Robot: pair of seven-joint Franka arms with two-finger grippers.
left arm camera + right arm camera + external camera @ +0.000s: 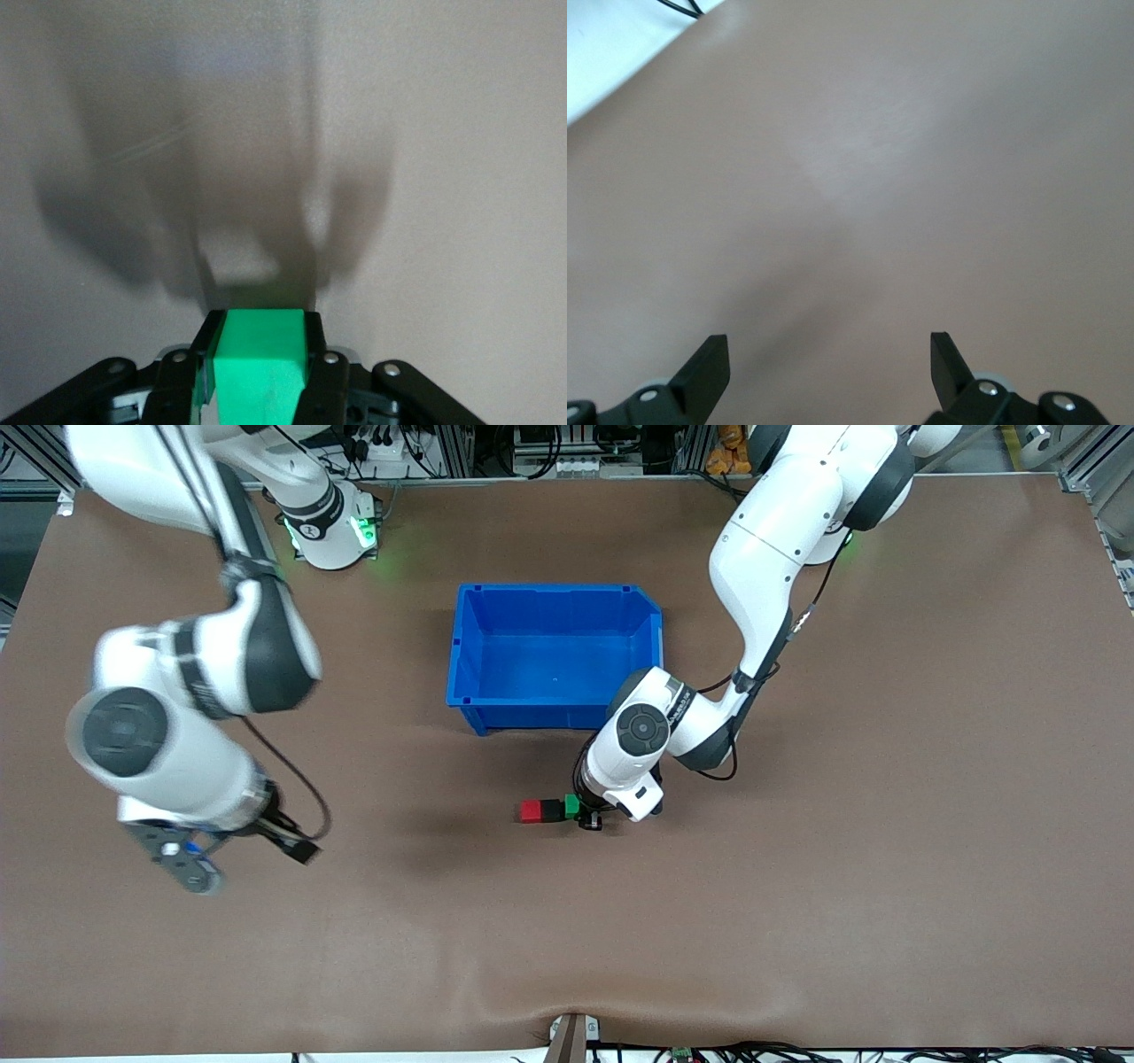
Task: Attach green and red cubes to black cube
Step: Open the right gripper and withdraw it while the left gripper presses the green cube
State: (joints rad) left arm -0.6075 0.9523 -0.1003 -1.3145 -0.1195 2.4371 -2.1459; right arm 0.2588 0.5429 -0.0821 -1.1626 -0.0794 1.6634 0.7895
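The red cube (532, 810), the black cube (552, 809) and the green cube (571, 804) stand in one row on the table, black in the middle, and they look to be touching. The row is nearer to the front camera than the blue bin. My left gripper (586, 815) is down at the green end of the row and is shut on the green cube (261, 372), which fills the space between its fingers (260, 323). The red and black cubes are hidden in the left wrist view. My right gripper (248, 864) is open and empty, and hangs over bare table (828, 350) toward the right arm's end.
The blue bin (469, 646) stands empty in the middle of the table, farther from the front camera than the cubes. The brown table mat (797, 912) bulges slightly at the edge nearest the front camera.
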